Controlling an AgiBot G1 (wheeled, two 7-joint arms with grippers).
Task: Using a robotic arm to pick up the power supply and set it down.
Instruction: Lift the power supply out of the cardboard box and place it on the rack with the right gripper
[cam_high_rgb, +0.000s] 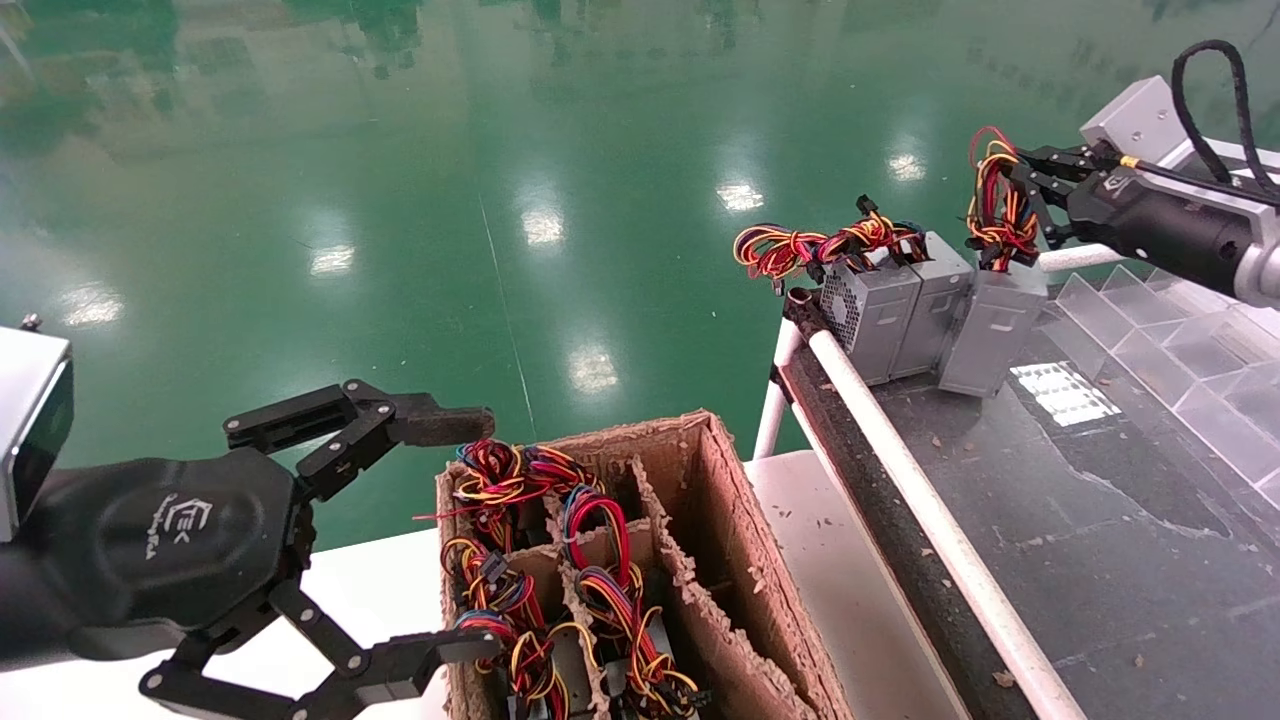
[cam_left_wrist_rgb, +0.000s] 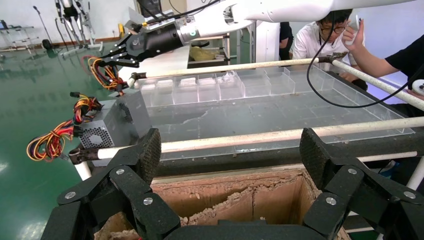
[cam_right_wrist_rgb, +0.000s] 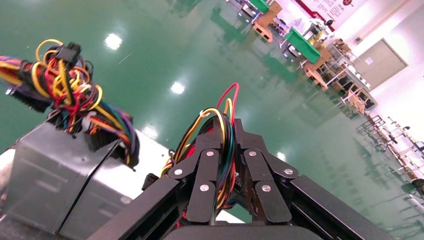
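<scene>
Head cam: my right gripper (cam_high_rgb: 1020, 180) is pinched on the wire loop (cam_high_rgb: 995, 200) of the power supply (cam_high_rgb: 1000, 315), a plain grey metal box w/ red, orange, yellow wires on top. It stands tilted on the dark belt (cam_high_rgb: 1100, 500), leaning against two other grey units (cam_high_rgb: 895, 305). Left gripper (cam_high_rgb: 440, 530) hangs spread wide beside the cardboard box (cam_high_rgb: 720, 560).

Left wrist cam: the fingers (cam_left_wrist_rgb: 145, 155) are far apart over the box.

Right wrist cam: the pads (cam_right_wrist_rgb: 205, 185) clamp the wire bundle btw them.

R hand (cam_right_wrist_rgb: 226, 150) fingers pinching wire loop (cam_right_wrist_rgb: 220, 125), grey boxes (cam_right_wrist_rgb: 60, 175) beside, green floor (cam_right_wrist_rgb: 175, 45)
</scene>
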